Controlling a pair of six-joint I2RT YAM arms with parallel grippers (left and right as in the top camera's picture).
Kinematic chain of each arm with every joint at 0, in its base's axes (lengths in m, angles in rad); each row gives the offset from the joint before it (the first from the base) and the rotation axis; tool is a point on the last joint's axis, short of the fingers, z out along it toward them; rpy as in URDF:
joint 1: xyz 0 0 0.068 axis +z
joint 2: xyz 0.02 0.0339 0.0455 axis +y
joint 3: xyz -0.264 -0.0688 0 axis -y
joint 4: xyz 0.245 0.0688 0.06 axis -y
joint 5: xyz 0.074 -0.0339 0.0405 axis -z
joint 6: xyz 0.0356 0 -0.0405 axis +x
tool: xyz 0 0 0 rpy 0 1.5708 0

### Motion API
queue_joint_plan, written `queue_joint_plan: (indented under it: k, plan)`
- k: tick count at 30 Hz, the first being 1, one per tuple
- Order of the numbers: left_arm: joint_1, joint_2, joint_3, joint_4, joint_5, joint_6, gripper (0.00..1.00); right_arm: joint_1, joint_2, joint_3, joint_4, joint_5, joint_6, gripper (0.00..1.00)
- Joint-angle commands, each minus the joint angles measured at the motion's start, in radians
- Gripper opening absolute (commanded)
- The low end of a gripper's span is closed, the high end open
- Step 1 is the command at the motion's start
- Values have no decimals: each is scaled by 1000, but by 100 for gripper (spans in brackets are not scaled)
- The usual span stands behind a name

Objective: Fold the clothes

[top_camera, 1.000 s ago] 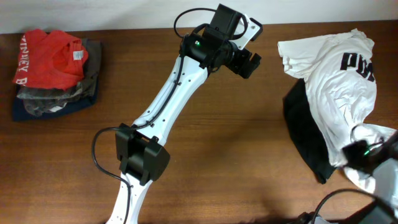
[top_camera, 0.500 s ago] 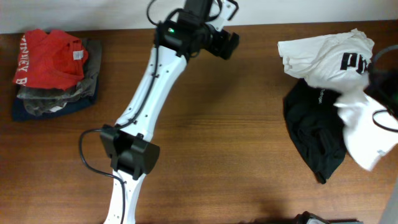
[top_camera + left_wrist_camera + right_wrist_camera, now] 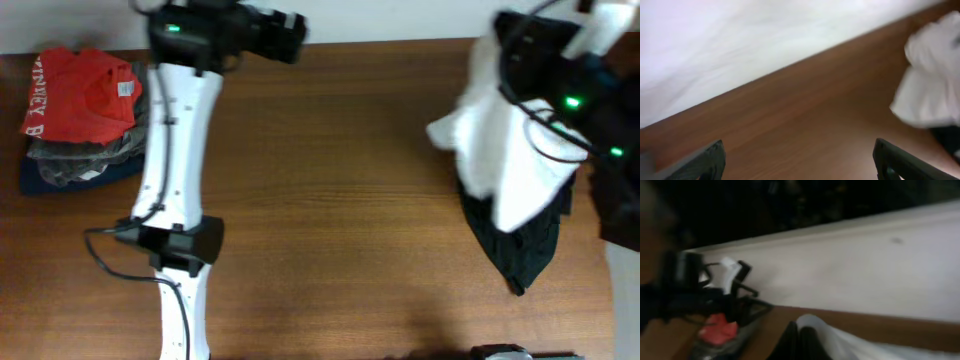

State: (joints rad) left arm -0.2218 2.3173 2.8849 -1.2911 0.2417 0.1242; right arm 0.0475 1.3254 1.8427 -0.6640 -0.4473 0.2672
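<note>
The white T-shirt (image 3: 497, 150) hangs bunched in the air at the right, lifted off the table; its letters are hidden. My right gripper (image 3: 799, 341) is shut on a fold of this shirt (image 3: 855, 345), high near the back edge. The black garment (image 3: 515, 250) lies crumpled on the wood under and in front of the shirt. At the table's back edge, left of centre, my left gripper (image 3: 287, 22) is far from both garments. In the left wrist view it (image 3: 800, 165) stands wide open over bare wood, with the white shirt (image 3: 935, 85) off to the right.
A stack of folded garments with a red one (image 3: 75, 95) on top sits at the far left of the table. The left arm (image 3: 175, 150) stretches from the front edge to the back. The right arm (image 3: 575, 90) fills the back right corner.
The right arm has swung up and back, lifting the white shirt off the table and uncovering the black garment. The left arm has swept leftward along the back edge, gripper still open.
</note>
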Motion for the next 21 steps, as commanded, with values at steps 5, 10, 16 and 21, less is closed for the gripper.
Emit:
queue_joint_plan:
  k: [5, 10, 16, 21]
  plan:
    - [171, 1, 90, -77, 2, 13, 94, 238, 98, 100, 117, -13, 50, 4]
    - [259, 1, 92, -103, 19, 12, 94, 394, 192, 169, 190, -13, 83, 4]
    - [350, 1, 92, -102, 100, 12, 94, 563, 296, 320, 185, -13, 82, 4]
    - [405, 1, 92, -103, 181, 12, 94, 642, 310, 417, 164, -13, 77, 4]
